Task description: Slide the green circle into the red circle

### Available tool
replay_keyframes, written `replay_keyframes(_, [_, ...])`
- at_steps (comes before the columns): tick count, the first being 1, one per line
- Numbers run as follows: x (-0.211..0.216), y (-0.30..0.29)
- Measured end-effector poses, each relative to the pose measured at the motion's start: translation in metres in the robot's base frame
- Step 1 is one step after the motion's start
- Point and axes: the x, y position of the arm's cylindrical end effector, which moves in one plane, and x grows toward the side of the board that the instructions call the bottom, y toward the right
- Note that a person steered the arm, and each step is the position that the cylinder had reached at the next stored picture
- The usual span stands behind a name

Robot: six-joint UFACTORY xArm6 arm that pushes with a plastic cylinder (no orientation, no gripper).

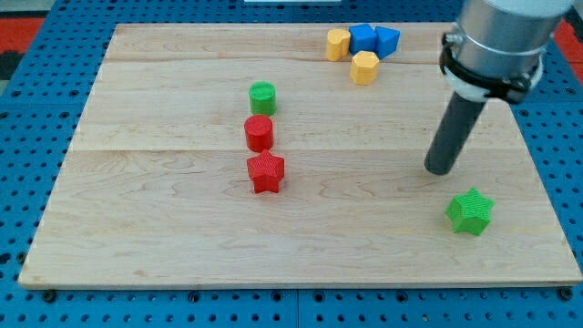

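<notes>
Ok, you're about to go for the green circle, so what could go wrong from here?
1. The red star sits right below the red circle; a hard push on the green circle could shove all three along.
2. My tip is far off at the view's right, so approaching from the side could knock the green circle off line.
3. The green star lies close to my tip.

A small ribbed green circle block stands upright on the wooden board, just above a similar ribbed red circle block in the view; a narrow gap appears to separate them
</notes>
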Motion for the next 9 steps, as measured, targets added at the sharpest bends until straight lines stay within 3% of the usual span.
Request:
replay_keyframes(1, [0.025, 0.1])
replay_keyframes(2, [0.07, 0.113])
replay_keyframes(3, [0.077, 0.055])
replay_keyframes(4, [0.076, 0.048])
replay_keyframes(5, [0.034, 0.038])
replay_keyframes(6, [-0.037, -0.017])
replay_keyframes(8, [-0.1, -0.172])
replay_keyframes(9, [-0.138, -0.169])
